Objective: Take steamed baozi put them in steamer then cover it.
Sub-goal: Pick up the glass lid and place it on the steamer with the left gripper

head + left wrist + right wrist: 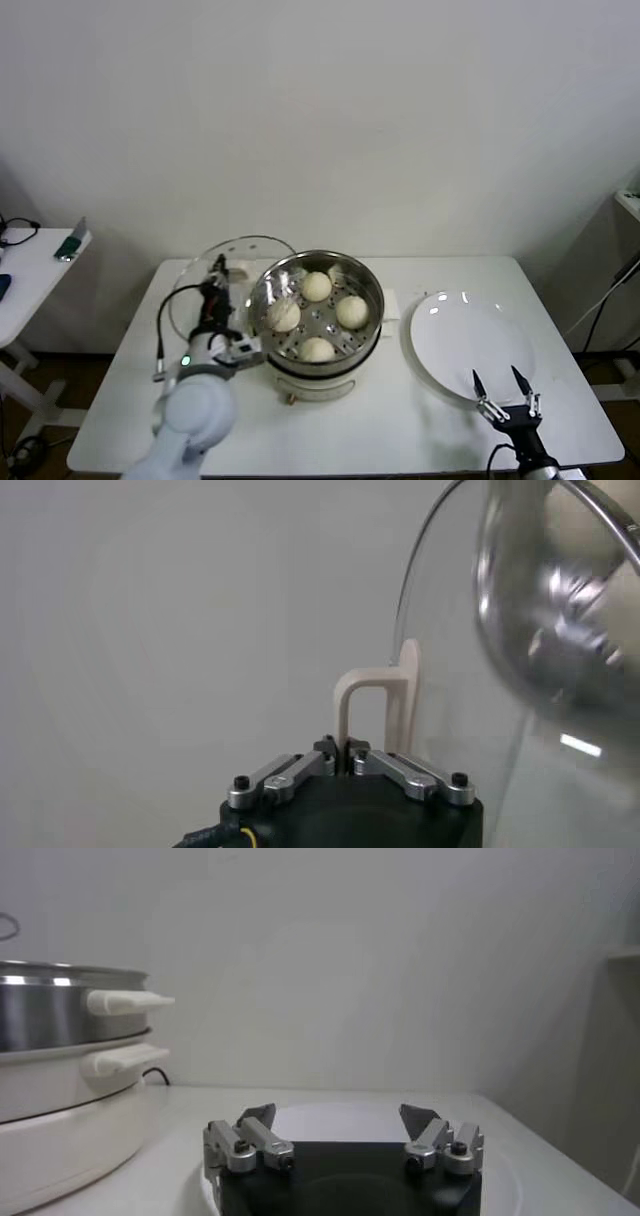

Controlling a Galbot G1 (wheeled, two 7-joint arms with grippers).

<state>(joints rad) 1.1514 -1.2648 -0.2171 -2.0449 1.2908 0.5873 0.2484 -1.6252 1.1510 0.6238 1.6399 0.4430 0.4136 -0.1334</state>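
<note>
- Four steamed baozi [317,286] sit in one steamer [370,285] at table centre.
- One cover [190,290], lifted roughly level just left of it.
- Left gripper [351,754] clamps its handle [362,705].
- Right gripper [503,386] spread, empty, over one plate [450,330].

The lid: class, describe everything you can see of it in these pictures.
The lid is a round clear glass disc with a thin metal rim and a cream-white looped handle. It is held roughly flat beside the steamer on the robot's left. The left gripper is shut on the handle. It does not cover the steamer yet.
</note>
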